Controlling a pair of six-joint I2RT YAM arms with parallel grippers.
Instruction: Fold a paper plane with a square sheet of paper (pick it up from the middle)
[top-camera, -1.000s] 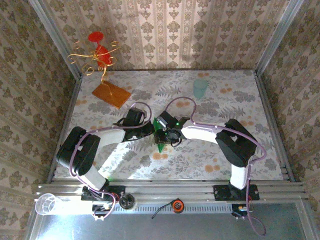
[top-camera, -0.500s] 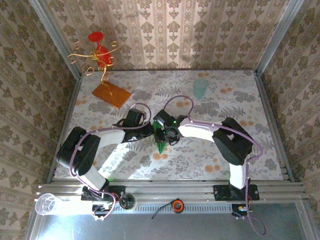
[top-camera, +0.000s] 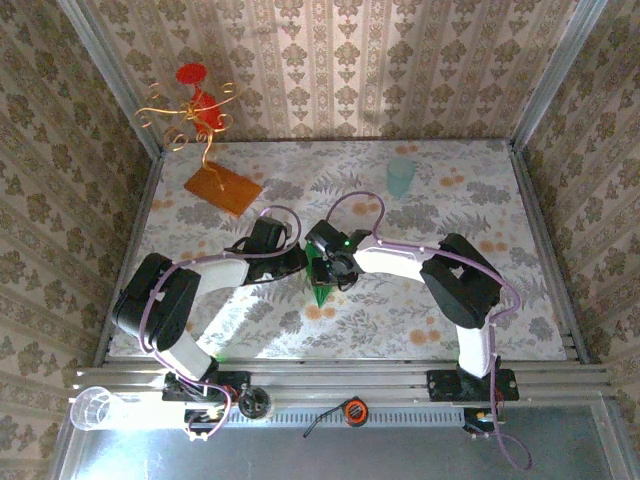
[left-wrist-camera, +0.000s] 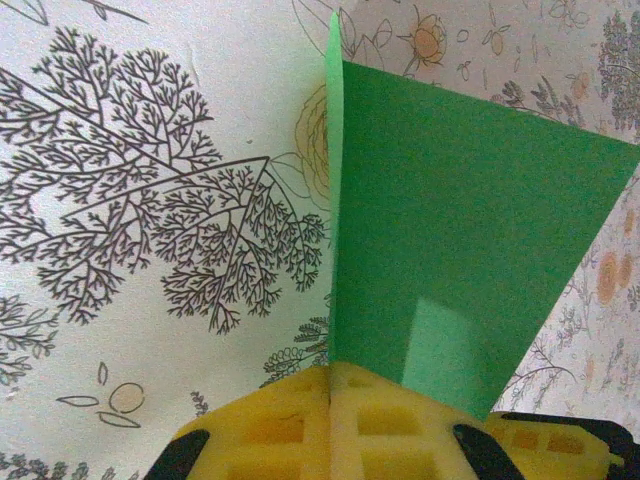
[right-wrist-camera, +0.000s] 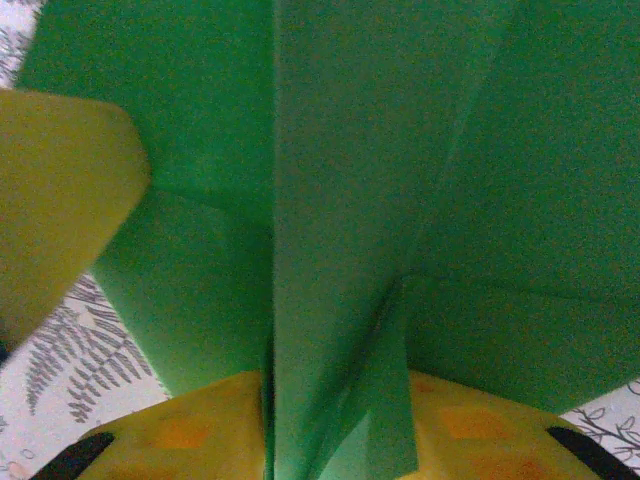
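The green paper plane (top-camera: 320, 292) hangs between both grippers at the table's middle, its pointed end toward the near edge. In the left wrist view its centre crease stands edge-on and one wing (left-wrist-camera: 450, 220) spreads to the right. My left gripper (left-wrist-camera: 332, 372) is shut, its yellow pads pressed together on the crease. My right gripper (right-wrist-camera: 335, 425) has its yellow pads on both sides of the folded keel (right-wrist-camera: 340, 200), not yet shut on it. The left gripper's yellow finger (right-wrist-camera: 60, 200) shows beside the paper. From above, the left gripper (top-camera: 300, 262) and right gripper (top-camera: 328, 266) almost touch.
An orange-brown board (top-camera: 222, 188) with a gold wire and red ornament (top-camera: 200, 105) stands at the back left. A pale teal cup (top-camera: 400, 176) is at the back right. A clear cup (top-camera: 95, 408) lies off the table's near left. Patterned walls close three sides.
The right gripper has shifted slightly left toward the left gripper and its jaws have narrowed around the paper's keel. The left gripper has stayed shut in place.
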